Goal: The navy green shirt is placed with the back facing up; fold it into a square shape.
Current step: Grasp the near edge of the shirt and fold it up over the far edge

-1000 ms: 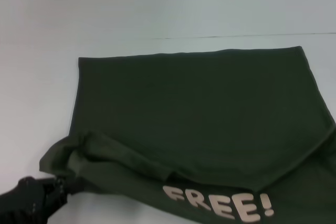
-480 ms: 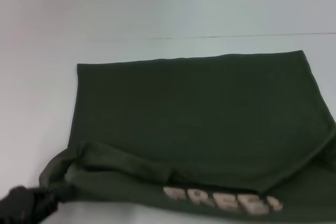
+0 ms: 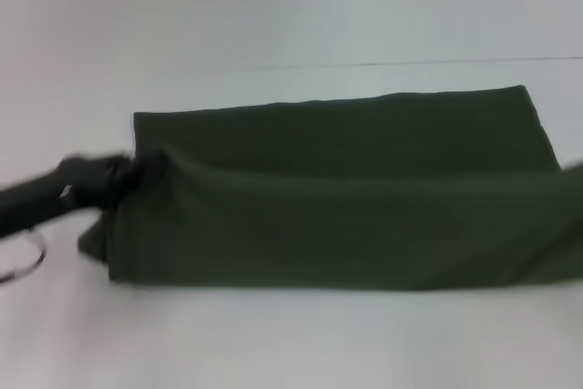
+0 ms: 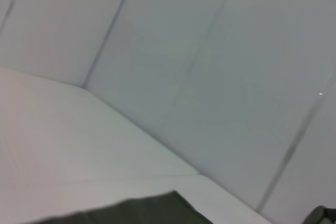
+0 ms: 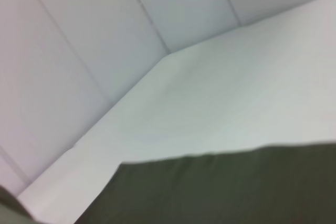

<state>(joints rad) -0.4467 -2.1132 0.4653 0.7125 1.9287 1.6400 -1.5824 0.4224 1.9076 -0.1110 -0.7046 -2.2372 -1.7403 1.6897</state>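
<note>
White tabletop [image 3: 273, 6] fills the head view, with a thin dark seam line running across it toward the far side; pale panelled walls [image 4: 220, 51] rise behind it in both wrist views.

Across the middle of the table lies the navy green shirt [image 3: 346, 225], a dark olive cloth spread wide from the left part of the scene to the right edge of the picture; its far edge lies flat on the table, running straight from left to right; a nearer layer of cloth is raised and drawn up over it, forming a long horizontal fold line across the middle; the near edge of that layer hangs as a straight band with bare table in front of it; only plain cloth shows.

At the left end of the fold, the left gripper [image 3: 123, 175] comes in from the left edge of the picture on a black arm; it is closed on the corner of the lifted layer, pinching the cloth there.

On the right, the lifted layer runs out of the picture, and the right gripper cannot be seen in any view; the right wrist view shows only a stretch of the shirt against the table and wall.
</note>
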